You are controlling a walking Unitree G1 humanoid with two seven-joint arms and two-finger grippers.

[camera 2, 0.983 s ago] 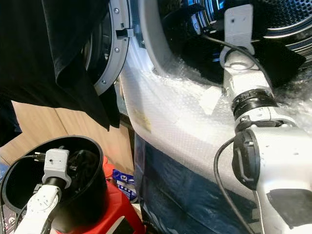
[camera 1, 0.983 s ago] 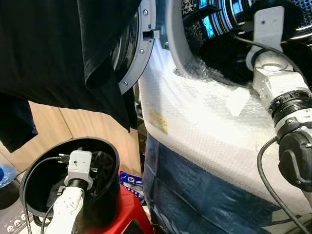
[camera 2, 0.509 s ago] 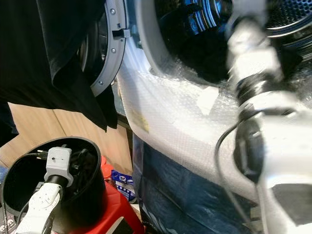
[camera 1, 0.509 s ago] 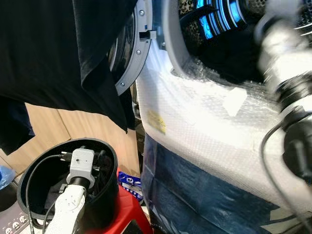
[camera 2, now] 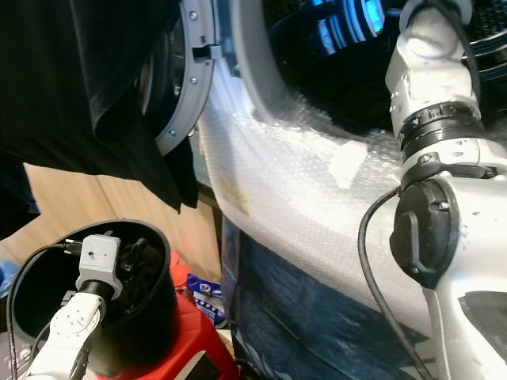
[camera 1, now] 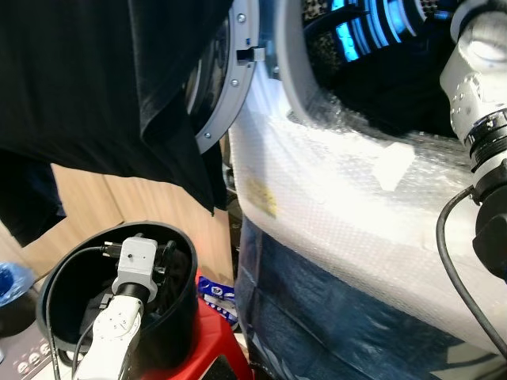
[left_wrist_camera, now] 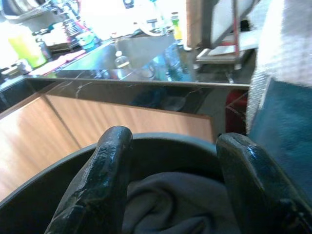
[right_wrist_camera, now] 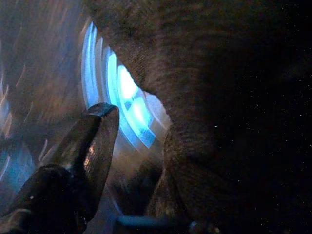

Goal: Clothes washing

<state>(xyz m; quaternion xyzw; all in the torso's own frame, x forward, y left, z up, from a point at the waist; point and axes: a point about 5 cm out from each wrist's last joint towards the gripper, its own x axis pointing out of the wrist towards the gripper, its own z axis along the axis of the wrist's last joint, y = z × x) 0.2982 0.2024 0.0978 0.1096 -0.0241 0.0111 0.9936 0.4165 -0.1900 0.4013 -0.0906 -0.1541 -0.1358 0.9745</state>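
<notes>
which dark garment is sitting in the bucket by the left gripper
The grey garment bunched in the black bucket, under the open left gripper; the other, a black shirt, hangs above.

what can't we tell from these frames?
- Right pincer state: in the right wrist view, one finger shows; dark fabric covers the rest.
- Drum contents: cut by the eye views' top edge.
- Bucket contents: left arm blocks them; the left wrist view shows grey cloth.

Dark cloth point(right_wrist_camera: 229, 97) hides the right gripper's second finger; drum interior blurred
</notes>
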